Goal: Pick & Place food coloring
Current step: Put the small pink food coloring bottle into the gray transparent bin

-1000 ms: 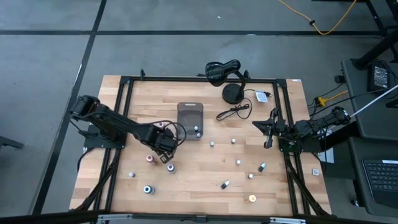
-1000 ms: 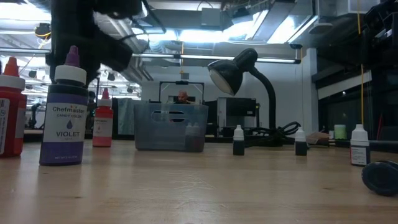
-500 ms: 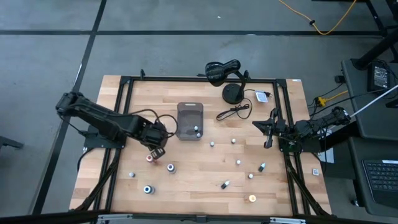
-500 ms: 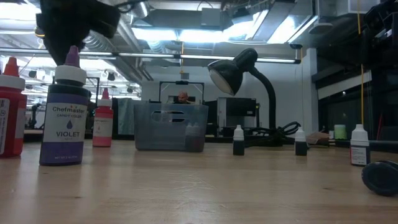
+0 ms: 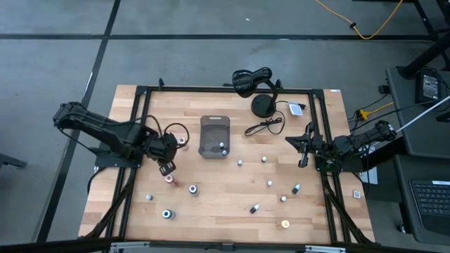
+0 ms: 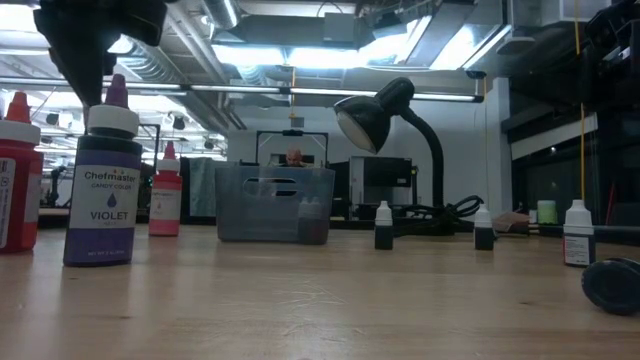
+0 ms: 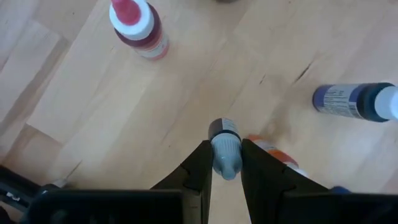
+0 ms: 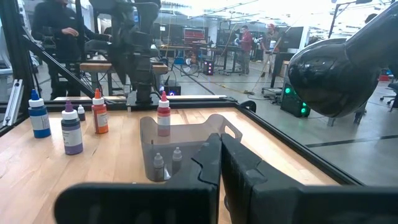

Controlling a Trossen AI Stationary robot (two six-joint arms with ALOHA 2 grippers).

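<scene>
We found the left gripper (image 7: 226,163) closed on a small grey-capped bottle (image 7: 225,146), its two dark fingers (image 7: 200,165) pinching the cap and neck from either side, and in the high view that gripper (image 5: 166,166) hung over the left part of the bench (image 5: 232,204), between the grey tray (image 5: 214,136) and the bench's left edge. The right gripper (image 5: 303,151) waited near the right edge with its fingers pressed together on nothing. The rest of the food coloring lay scattered: a red-capped bottle (image 7: 138,28) stood upright below the wrist, a dark blue bottle (image 7: 356,102) lay on its side nearby, an orange-capped one (image 7: 277,152) showed just behind the held bottle, and more small bottles dotted the front and right of the bench, with two (image 5: 222,147) already inside the tray. We judged these bottles light and stiff enough to take a firm pinch, though the smooth plastic and rounded walls could let one twist or slip if caught off centre. The tapered cap looked the less sure hold, so we reckoned the shoulder or upper body the better place for the pads, square across the width. Being tall, narrow and light, the standing ones seemed easy to knock over with a passing finger, and the one on its side would likely roll, so an approach from straight above suited both.
</scene>
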